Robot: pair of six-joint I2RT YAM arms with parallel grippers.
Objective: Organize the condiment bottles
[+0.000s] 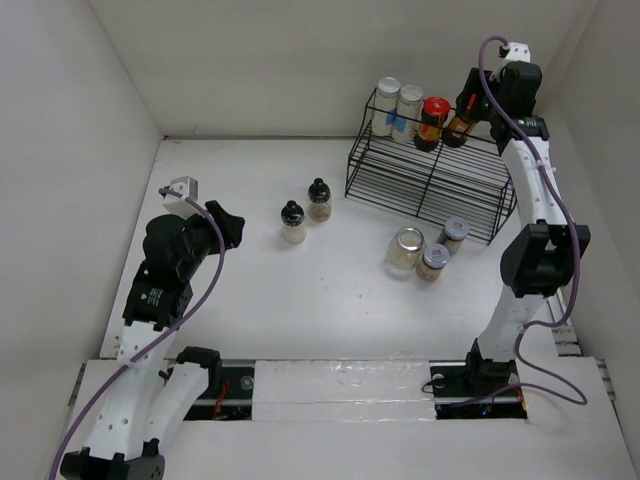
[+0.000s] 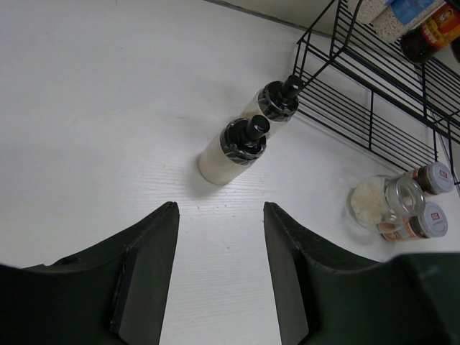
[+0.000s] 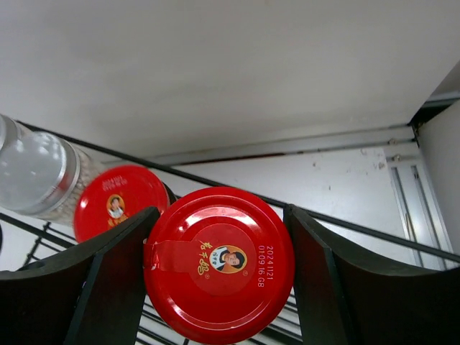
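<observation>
**Right claw clamped on red-capped bottle at the rack's top shelf**

1 red-capped amber bottle [image 3: 219,262] sits at the right end of the row on the top shelf of the black wire rack [image 1: 425,190]. The right claw [image 3: 219,212] is clamped on its cap, 1 finger on each side. Just beside it on the left stands the second red-capped bottle [image 1: 434,122], then 2 silver-lidded blue-labelled bottles [image 1: 397,107], all on the same shelf.

In front of the rack, 3 silver-lidded jars [image 1: 432,250] cluster close together on the worktop [image 1: 250,300]. To the left of the rack, 2 black-capped pale bottles [image 1: 305,212] stand upright, near each other, 1 slightly farther back than the other.

The left claw [image 2: 219,208] hovers over the worktop well left of those 2 bottles, its fingers apart and holding nothing, pointed toward them.
</observation>
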